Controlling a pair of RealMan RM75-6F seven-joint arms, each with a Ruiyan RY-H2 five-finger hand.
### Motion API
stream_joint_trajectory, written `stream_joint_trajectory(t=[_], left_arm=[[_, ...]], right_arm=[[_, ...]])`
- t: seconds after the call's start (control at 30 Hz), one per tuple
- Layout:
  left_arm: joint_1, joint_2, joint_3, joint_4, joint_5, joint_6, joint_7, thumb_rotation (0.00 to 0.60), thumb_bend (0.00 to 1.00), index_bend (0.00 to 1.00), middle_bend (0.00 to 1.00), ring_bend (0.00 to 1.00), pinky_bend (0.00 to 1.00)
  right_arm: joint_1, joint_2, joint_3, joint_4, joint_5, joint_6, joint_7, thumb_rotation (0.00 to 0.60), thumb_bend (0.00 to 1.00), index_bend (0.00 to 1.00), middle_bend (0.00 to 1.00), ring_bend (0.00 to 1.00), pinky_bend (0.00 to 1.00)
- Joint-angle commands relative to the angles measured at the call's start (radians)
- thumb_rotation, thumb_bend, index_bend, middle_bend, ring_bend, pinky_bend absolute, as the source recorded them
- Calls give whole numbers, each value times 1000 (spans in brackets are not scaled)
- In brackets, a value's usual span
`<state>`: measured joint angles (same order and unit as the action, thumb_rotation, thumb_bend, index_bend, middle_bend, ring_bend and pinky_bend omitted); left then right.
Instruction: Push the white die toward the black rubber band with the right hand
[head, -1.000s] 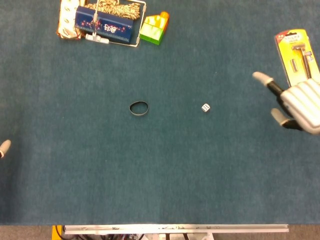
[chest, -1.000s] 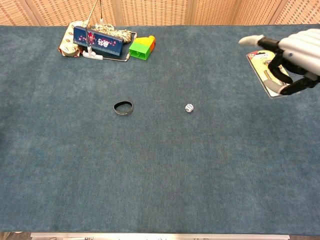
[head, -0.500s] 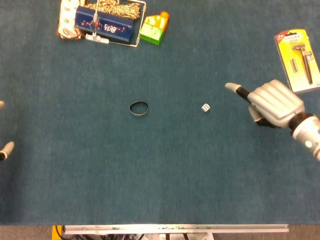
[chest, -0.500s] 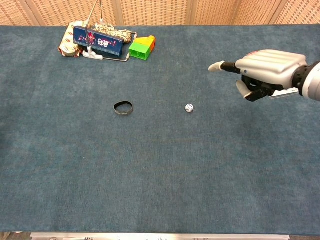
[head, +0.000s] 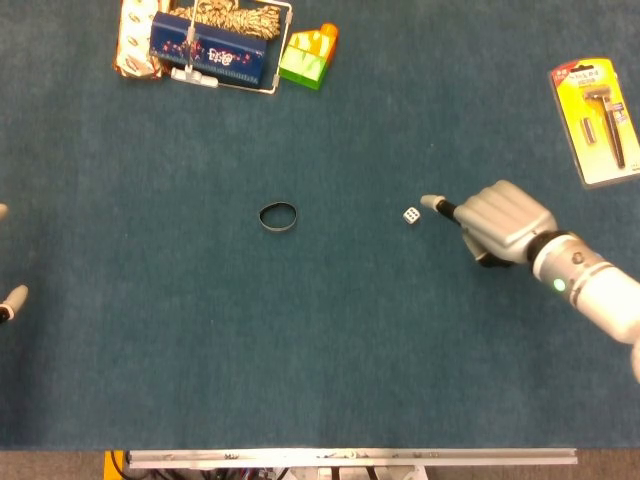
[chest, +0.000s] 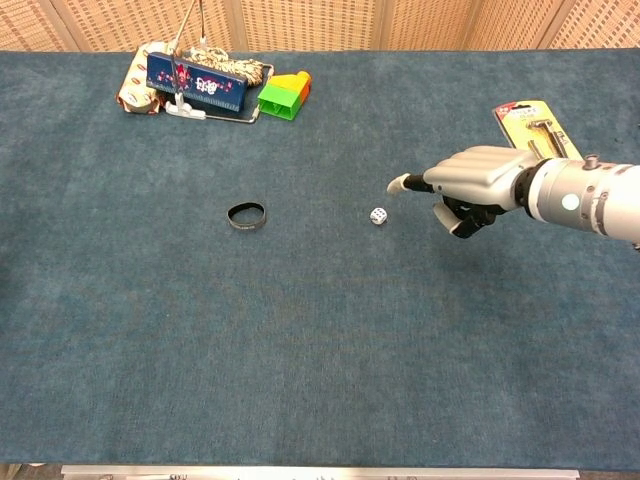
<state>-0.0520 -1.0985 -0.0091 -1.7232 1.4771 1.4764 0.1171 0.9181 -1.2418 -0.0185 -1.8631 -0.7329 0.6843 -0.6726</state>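
Observation:
The small white die (head: 411, 215) (chest: 378, 216) lies on the blue cloth right of centre. The black rubber band (head: 278, 216) (chest: 246, 215) lies flat to its left, a good gap away. My right hand (head: 495, 222) (chest: 475, 183) hovers just right of the die, one finger stretched out toward it with its tip close to the die, the other fingers curled in, nothing held. Whether the fingertip touches the die I cannot tell. Of my left hand (head: 8, 300) only fingertips show at the left edge of the head view.
A pile with a blue box (head: 207, 47) (chest: 195, 79) and a green and orange block (head: 308, 55) (chest: 281, 96) sits at the back left. A yellow razor pack (head: 596, 120) (chest: 534, 122) lies at the back right. The table's front edge (head: 340, 457) runs below.
My right hand has moved left and down from near the razor pack to just right of the die. The die and the band have not moved.

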Motion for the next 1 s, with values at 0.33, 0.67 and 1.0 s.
stream_joint_trajectory(t=[0.33, 0.67, 1.0], left_arm=[[1, 1, 1, 3, -4, -5, 0, 600, 168, 207, 212, 284, 298], [2, -1, 0, 5, -7, -5, 0, 600, 168, 207, 212, 284, 298], [3, -1, -1, 10, -13, -6, -1, 600, 168, 207, 212, 284, 298]], right_arm=[[71, -66, -82, 53, 103, 52, -14, 600, 822, 43, 1000, 1000, 985], [101, -103, -98, 97, 126, 52, 8, 600, 822, 43, 1000, 1000, 985], [113, -116, -112, 75, 92, 62, 26, 600, 821, 43, 1000, 1000, 985]])
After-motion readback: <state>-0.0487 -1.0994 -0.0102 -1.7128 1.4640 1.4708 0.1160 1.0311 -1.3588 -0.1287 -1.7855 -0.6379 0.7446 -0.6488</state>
